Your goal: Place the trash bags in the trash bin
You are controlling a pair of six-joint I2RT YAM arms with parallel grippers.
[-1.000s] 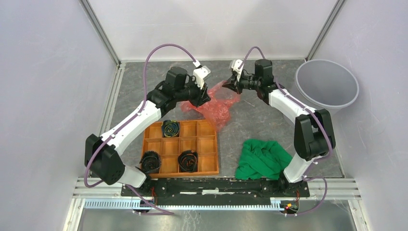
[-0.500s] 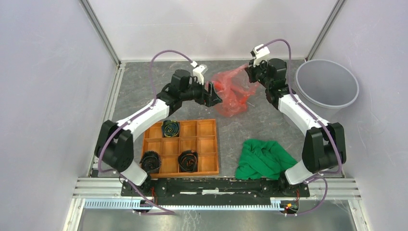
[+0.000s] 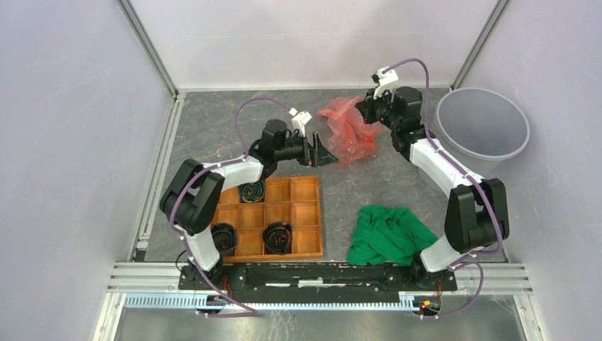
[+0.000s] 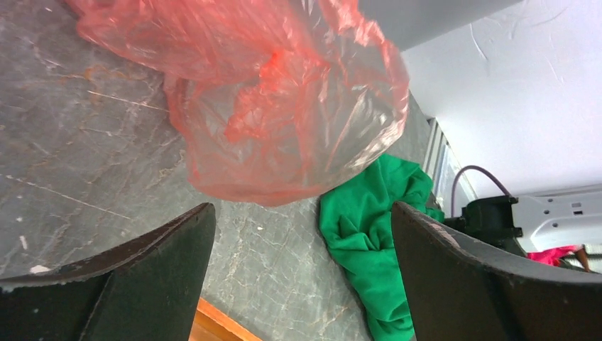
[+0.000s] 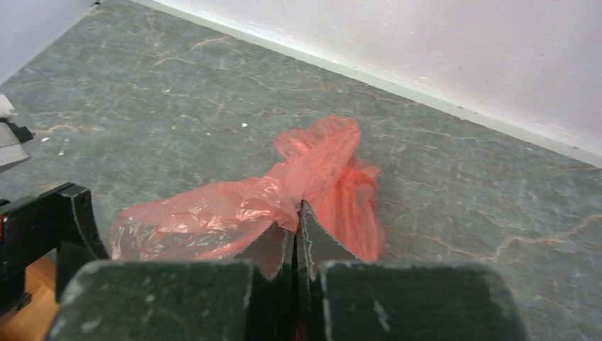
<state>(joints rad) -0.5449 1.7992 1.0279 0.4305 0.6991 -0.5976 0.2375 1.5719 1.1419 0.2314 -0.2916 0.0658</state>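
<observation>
Trash bag [image 3: 348, 131], thin translucent red film bunched into wrinkled folds, appears upper centre in the overhead view. My right end effector [image 3: 362, 115] pinches it at a twisted fold, fingers pressed together on the plastic. My left end effector [image 3: 326, 153] is spread wide just lower left of the bag, its dark fingers apart from the film. The round, smooth-walled grey trash bin [image 3: 461, 135] stands at upper right by the wall. Marbled grey worktop [image 3: 397, 181] and my right arm lie between bag and rim. A green cloth [image 3: 387, 234] lies crumpled lower right.
</observation>
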